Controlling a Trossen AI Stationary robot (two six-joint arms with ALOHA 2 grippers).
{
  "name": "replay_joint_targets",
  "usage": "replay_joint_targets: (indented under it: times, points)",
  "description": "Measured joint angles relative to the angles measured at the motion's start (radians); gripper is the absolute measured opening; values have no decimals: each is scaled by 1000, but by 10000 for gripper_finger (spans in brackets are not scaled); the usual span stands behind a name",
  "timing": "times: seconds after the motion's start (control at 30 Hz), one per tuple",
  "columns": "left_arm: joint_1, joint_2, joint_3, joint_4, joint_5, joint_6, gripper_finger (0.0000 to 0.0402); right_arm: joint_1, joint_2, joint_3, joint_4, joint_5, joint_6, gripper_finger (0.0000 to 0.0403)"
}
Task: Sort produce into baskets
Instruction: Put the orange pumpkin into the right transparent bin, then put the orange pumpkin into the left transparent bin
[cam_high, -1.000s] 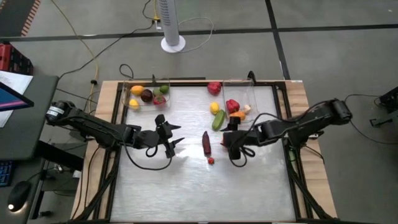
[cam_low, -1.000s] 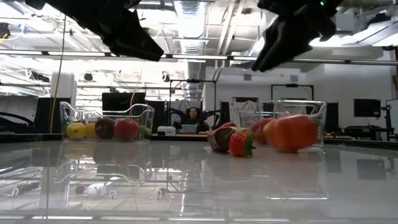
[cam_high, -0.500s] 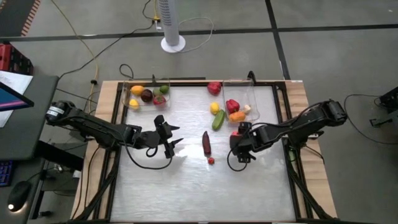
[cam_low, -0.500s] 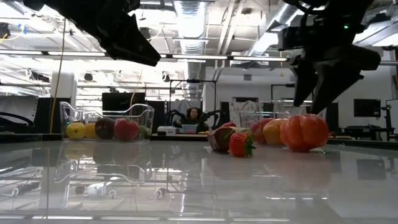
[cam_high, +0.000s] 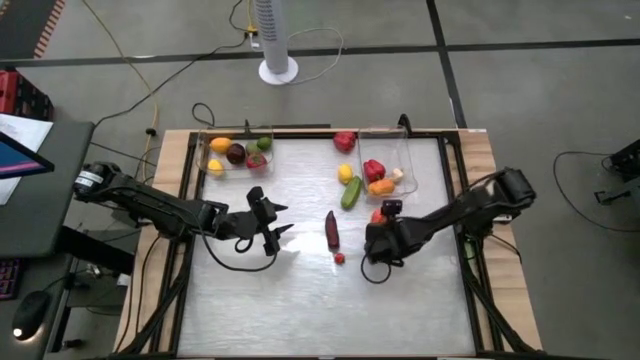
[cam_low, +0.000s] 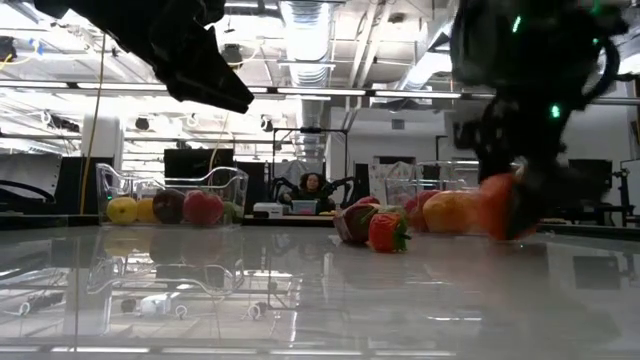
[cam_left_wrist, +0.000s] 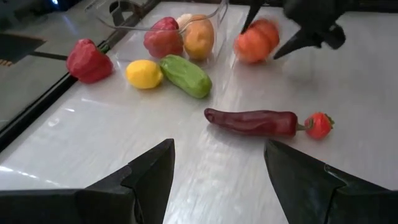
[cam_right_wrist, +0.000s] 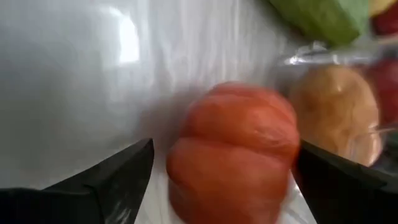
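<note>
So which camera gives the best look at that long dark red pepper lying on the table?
The left wrist view: the long dark red pepper lies whole and close, a small red fruit at its stem. The high view shows it small. In the low view I cannot pick it out. The right wrist view misses it.

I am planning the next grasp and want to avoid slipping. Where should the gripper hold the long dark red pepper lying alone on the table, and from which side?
Probably grip the long dark red pepper across its thick middle, coming from above with the fingers astride its narrow width. It lies flat with bare table along both long sides. Keep away from the stem end, where a small red fruit lies close.
</note>
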Motion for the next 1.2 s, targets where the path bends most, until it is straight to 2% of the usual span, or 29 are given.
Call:
replay_joint_targets:
  times: [0.17, 0.33, 0.47, 0.63, 0.83, 1.13, 1.2]
  points:
    - [0, 0, 0, -2, -1, -1, 235, 13, 90, 2, -17, 27, 40, 371]
    - [0, 0, 0, -6, -3, -2, 235, 34, 109, 3, -15, 42, 39, 319]
    - [0, 0, 0, -12, -2, -7, 235, 52, 54, -5, -13, 35, 59, 276]
    - [0, 0, 0, -13, 0, -9, 235, 80, -84, 39, -33, 55, 88, 267]
    - [0, 0, 0, -18, 0, -10, 235, 119, -209, 46, -70, 41, 82, 287]
    - [0, 0, 0, -22, -7, 6, 235, 160, -186, 34, -191, 21, 254, 385]
    - [0, 0, 0, -17, -9, 21, 235, 163, -181, 34, -219, 22, 307, 396]
